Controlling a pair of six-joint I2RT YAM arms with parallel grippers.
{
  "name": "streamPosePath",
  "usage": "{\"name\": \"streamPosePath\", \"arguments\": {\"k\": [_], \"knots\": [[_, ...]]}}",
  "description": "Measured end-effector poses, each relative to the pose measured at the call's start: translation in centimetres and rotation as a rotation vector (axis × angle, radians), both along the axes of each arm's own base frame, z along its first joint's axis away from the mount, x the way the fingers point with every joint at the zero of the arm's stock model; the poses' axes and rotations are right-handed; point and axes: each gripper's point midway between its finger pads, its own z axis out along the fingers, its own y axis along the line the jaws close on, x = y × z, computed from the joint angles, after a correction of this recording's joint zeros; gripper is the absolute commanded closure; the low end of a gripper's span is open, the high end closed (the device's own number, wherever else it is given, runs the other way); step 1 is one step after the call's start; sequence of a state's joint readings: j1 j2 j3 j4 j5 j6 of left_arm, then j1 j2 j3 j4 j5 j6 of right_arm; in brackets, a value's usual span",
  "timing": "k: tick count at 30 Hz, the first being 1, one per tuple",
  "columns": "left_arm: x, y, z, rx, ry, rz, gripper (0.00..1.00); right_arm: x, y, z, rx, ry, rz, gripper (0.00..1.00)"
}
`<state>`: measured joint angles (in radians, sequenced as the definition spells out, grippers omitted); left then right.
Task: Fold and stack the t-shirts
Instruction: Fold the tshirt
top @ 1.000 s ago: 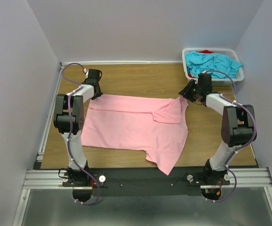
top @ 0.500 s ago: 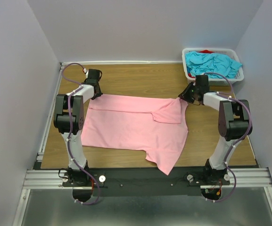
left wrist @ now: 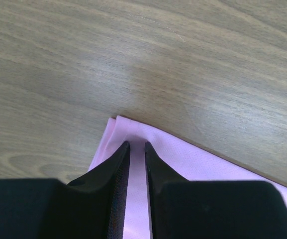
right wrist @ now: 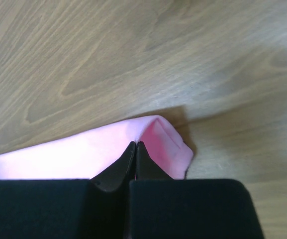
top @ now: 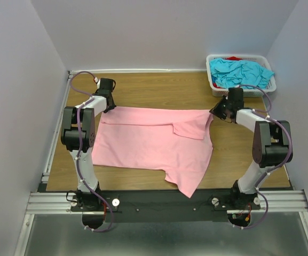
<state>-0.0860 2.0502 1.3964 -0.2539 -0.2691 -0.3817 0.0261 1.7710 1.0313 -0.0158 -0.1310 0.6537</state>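
Observation:
A light pink t-shirt point(top: 148, 141) lies spread on the wooden table, one sleeve folded over near its far right. My left gripper point(top: 109, 105) sits at the shirt's far left corner. In the left wrist view its jaws point(left wrist: 137, 144) stand narrow with pink cloth point(left wrist: 183, 154) between them. My right gripper point(top: 216, 110) is at the far right corner. In the right wrist view it point(right wrist: 135, 143) is shut, and the pink cloth point(right wrist: 83, 154) puckers at its tips. Turquoise t-shirts point(top: 239, 72) and a bit of red one point(top: 233, 57) lie in the basket.
A white slotted basket point(top: 211, 80) stands at the table's far right corner, just behind my right arm. Grey walls close in the table on three sides. A metal rail point(top: 55, 138) runs along the left edge.
My right gripper has shifted slightly right and closed on the pink shirt's far right corner, drawing that corner outward. The left arm has not moved.

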Motion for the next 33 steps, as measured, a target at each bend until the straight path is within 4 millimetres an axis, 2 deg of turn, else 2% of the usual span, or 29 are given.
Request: {"name": "streamPosePath", "arguments": {"k": [4,11,14,15,18,19,23,33], "knots": [[0.0,0.0,0.0,0.002,-0.001,0.002,0.74,-0.7,-0.8,-0.1,-0.008,0.004,-0.017,0.95],[0.1,0.1,0.0,0.006,-0.003,0.004,0.74,-2.1,-0.9,-1.9,-0.025,0.048,-0.002,0.94],[0.2,0.1,0.0,0.006,-0.004,0.005,0.74,-2.2,-1.0,-2.5,-0.033,0.059,0.006,0.84],[0.2,0.1,0.0,0.006,-0.004,0.005,0.74,-2.3,-1.0,-2.9,-0.039,0.066,0.012,0.77],[0.2,0.1,0.0,0.007,-0.005,0.005,0.74,-2.4,-1.0,-3.5,-0.044,0.081,0.024,0.73],[0.2,0.1,0.0,0.007,-0.005,0.005,0.74,-2.4,-1.0,-3.4,-0.045,0.077,0.032,0.70],[0.2,0.2,0.0,0.009,-0.006,0.003,0.73,-1.9,-1.4,-2.9,-0.046,0.061,0.036,0.69],[0.2,0.2,0.0,0.016,-0.007,-0.002,0.70,0.9,-1.4,0.0,-0.030,-0.020,0.044,0.69]]}}
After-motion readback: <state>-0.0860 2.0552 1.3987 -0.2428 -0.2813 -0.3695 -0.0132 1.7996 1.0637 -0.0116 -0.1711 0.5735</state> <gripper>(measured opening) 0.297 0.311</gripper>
